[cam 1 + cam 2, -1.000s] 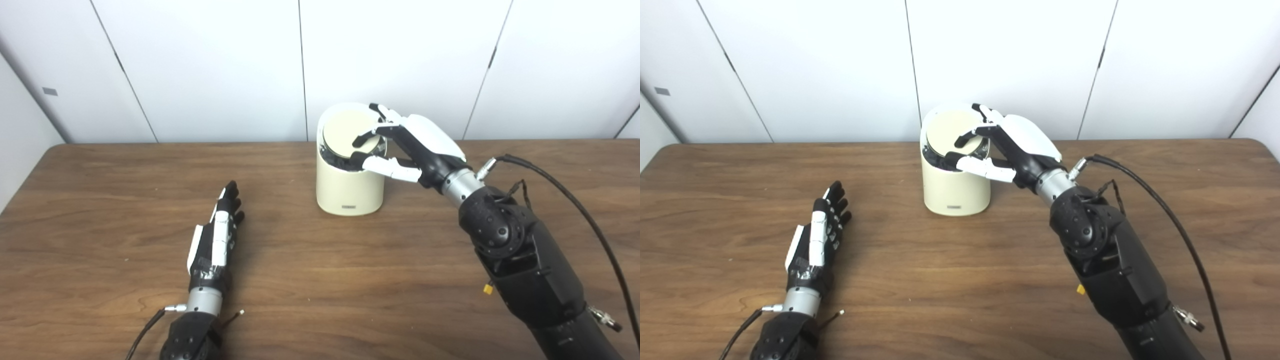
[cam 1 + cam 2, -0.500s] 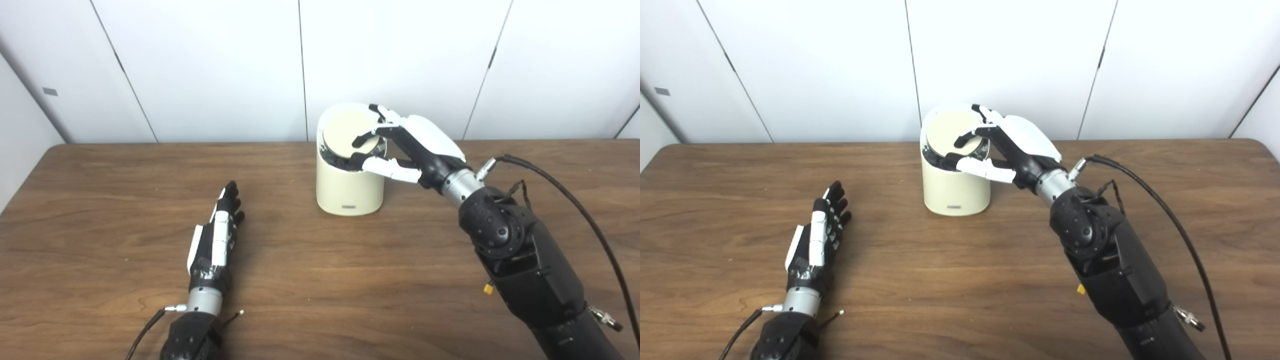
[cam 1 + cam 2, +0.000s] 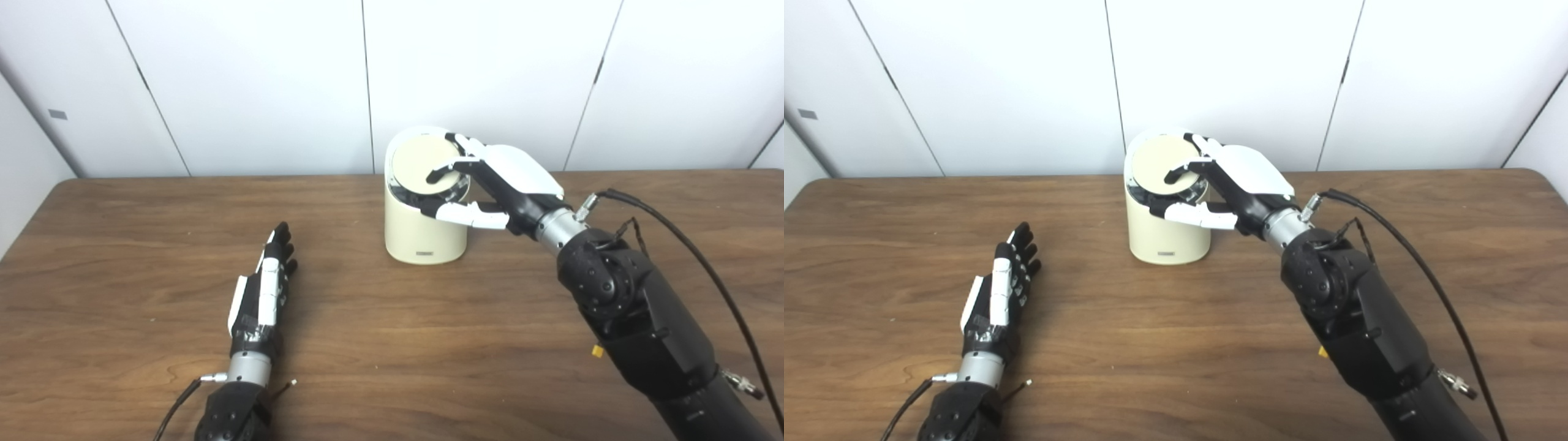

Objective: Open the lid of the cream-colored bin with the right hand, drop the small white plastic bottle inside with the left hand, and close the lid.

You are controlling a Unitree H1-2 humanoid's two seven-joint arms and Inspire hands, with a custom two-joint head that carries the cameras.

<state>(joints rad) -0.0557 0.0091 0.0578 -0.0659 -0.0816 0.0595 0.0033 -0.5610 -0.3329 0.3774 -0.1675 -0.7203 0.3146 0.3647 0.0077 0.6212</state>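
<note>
One cream-colored bin (image 3: pixel 422 236), lid (image 3: pixel 419 164) tilted, two robot hands.

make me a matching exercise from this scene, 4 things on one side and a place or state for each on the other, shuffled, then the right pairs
Things:
1. round cream-colored lid
2. left hand
3. right hand
4. cream-colored cylindrical bin

Places or states:
A. held level above the brown wooden table, fingers extended, holding nothing
B. standing upright near the table's far edge
C. tilted up, its face turned toward the camera
D. at the bin's top, fingers on the lid

Pairs: 1-C, 2-A, 3-D, 4-B
</note>
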